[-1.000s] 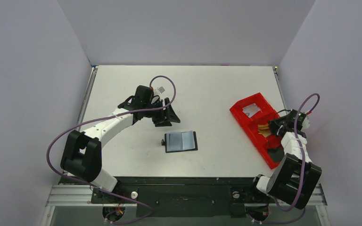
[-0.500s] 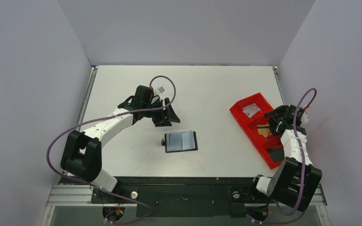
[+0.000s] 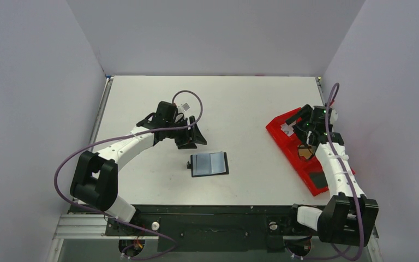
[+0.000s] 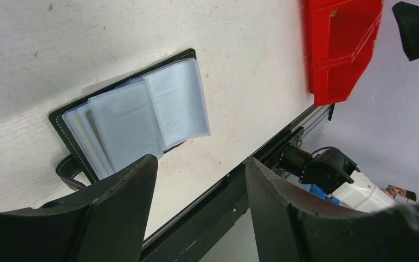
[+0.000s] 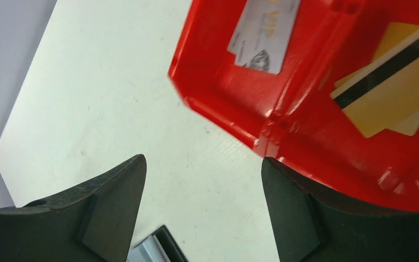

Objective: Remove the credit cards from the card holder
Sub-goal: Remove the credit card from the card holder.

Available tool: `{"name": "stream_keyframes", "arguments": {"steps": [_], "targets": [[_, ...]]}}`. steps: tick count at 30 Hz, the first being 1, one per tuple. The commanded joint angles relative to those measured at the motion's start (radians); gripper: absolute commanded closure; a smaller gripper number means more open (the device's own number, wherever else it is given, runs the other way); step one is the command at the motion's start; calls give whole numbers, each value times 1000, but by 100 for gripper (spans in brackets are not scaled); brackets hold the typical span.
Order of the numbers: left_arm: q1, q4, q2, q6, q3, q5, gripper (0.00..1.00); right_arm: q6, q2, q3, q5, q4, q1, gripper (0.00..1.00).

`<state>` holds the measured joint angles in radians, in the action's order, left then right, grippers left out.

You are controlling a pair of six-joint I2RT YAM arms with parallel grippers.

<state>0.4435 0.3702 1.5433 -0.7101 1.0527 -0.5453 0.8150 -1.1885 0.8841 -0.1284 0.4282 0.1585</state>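
Observation:
The card holder (image 3: 209, 164) lies open on the table, its clear blue-grey sleeves (image 4: 142, 112) face up and its black tab at the left; one corner (image 5: 153, 248) shows in the right wrist view. I cannot tell what the sleeves hold. Credit cards lie in the red tray (image 3: 292, 158): a silver VIP card (image 5: 264, 33), yellow cards with a black stripe (image 5: 393, 87) (image 3: 305, 152) and a black card (image 3: 317, 180). My left gripper (image 3: 193, 142) (image 4: 199, 161) hangs open just behind the holder. My right gripper (image 3: 297, 121) (image 5: 203, 159) is open and empty over the tray's far end.
The red compartment tray (image 4: 338, 54) (image 5: 234, 103) sits slanted at the table's right side, close to the right wall. Grey walls close in the table on three sides. The table's near edge and black frame (image 4: 234, 202) lie just past the holder.
My right gripper has opened, risen out of the tray's middle compartment and swung toward the tray's far end, leaving a yellow card behind. The left arm and the holder have stayed put.

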Motion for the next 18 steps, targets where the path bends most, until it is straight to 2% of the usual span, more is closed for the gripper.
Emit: {"name": "stream_keyframes", "arguments": {"steps": [1,9,18], "targets": [[-15,10,-31,28,-22,35,42,-28,-2,59,57,50,-112,27],[-56,6,-76,32,-121,80,42,-17,-90,101,96,60,-407,27],[-100,12,-127,21,-194,154,42,-6,-286,220,125,47,-715,27]]}}
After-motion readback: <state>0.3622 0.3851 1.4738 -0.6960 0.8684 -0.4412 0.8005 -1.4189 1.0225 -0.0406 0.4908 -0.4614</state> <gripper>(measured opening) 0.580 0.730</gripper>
